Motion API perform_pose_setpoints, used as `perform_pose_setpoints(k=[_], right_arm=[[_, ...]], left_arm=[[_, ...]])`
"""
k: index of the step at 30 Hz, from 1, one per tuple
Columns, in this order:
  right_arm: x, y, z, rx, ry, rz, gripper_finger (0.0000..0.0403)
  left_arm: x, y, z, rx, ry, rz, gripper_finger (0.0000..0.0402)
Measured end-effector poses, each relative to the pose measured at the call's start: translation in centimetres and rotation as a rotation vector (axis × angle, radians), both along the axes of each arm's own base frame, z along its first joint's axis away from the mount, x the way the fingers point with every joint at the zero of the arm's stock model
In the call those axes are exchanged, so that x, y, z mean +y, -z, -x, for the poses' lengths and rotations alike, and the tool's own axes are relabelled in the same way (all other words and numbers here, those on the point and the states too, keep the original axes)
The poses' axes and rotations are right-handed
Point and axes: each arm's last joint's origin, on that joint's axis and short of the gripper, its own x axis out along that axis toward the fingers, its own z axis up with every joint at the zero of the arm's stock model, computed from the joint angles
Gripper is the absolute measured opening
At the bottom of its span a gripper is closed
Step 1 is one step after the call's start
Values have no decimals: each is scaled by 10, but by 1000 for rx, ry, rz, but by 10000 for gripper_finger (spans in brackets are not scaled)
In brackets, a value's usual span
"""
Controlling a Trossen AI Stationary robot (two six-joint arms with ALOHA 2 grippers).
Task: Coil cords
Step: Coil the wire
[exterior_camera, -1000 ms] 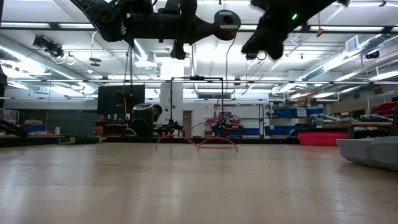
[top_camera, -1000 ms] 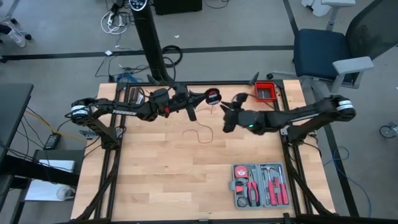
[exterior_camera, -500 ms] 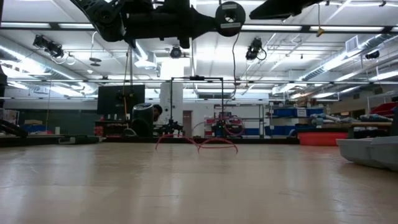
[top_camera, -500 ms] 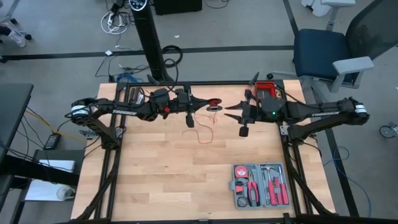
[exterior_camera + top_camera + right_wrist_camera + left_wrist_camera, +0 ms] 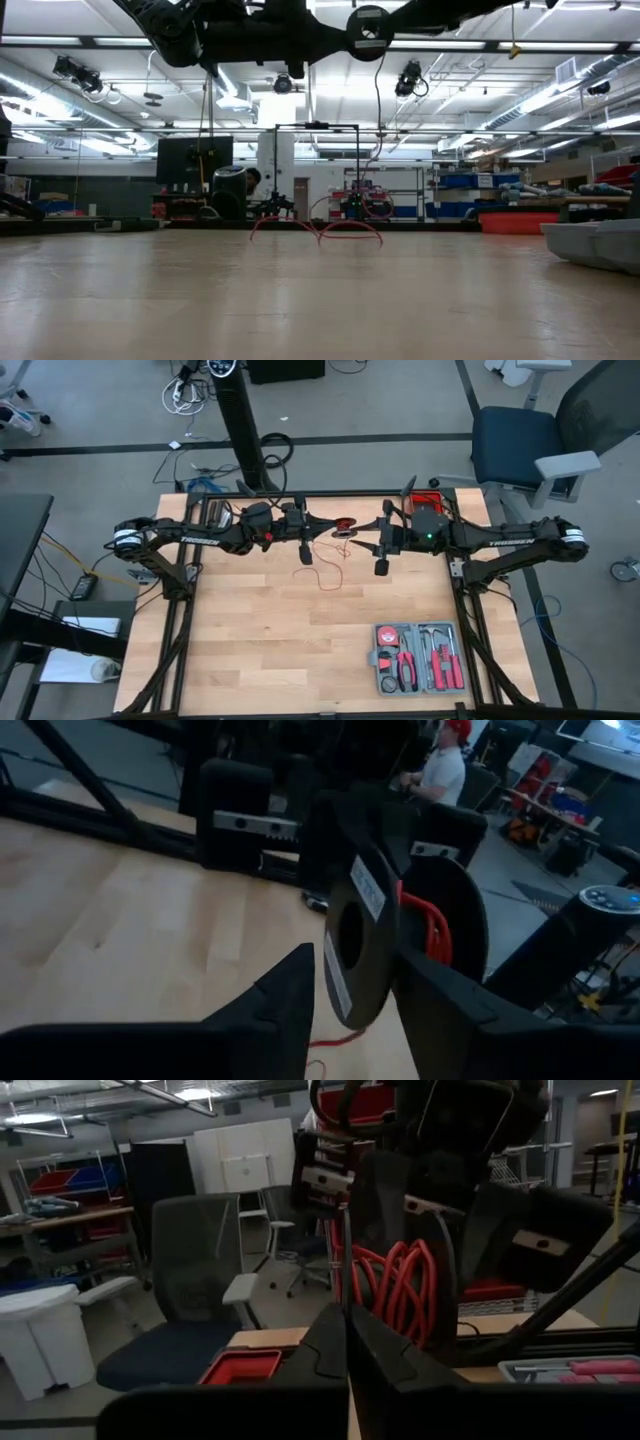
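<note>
A black spool [image 5: 343, 528] wound with the bright red cord [image 5: 400, 1275] hangs high over the table's far middle, and my left gripper [image 5: 325, 526] is shut on it. From the spool a thin strand drops to loose red loops [image 5: 325, 577] lying on the wood, which the low view also shows [image 5: 320, 230]. My right gripper [image 5: 372, 540] faces the spool from the right, open. In its wrist view the two fingers stand on either side of the spool's near flange [image 5: 355, 955]; I cannot tell whether they touch it. My left gripper [image 5: 347, 1345] pinches the thin rim of one spool flange [image 5: 345, 1295] between its two shut fingers, coming roughly level from the table's left. The spool is lifted well clear of the table, its flanges upright. The cord hangs slack below it.
A grey tool case [image 5: 418, 657] with red-handled tools lies at the near right and shows at the low view's right edge [image 5: 595, 245]. A red bin [image 5: 436, 493] sits at the far right corner, under my right arm. Bare wood [image 5: 250, 630] spreads over the near left.
My left gripper has rolled in place, turning the spool somewhat more upright. My right gripper has risen, swung toward the table's far edge and turned level, and now faces the spool. The loops on the table have stayed put.
</note>
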Motion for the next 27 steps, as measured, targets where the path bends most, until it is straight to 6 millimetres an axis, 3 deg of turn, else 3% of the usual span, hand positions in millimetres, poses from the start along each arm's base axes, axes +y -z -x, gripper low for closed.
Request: perform_pose_setpoints(k=[5,10,18,27], right_arm=[[-2,1,-4,-9,2,27,101],[-8,9,-11,22,6,14,15],[-10,7,-10,4,15,-12,4],[-9,-2,2,-20,23,-9,1]], left_arm=[[0,1,0,10,-11,13,1],[1,3,0,25,-20,37,1],[2,4,0,39,-36,72,9],[1,10,1,126,-5,60,122]])
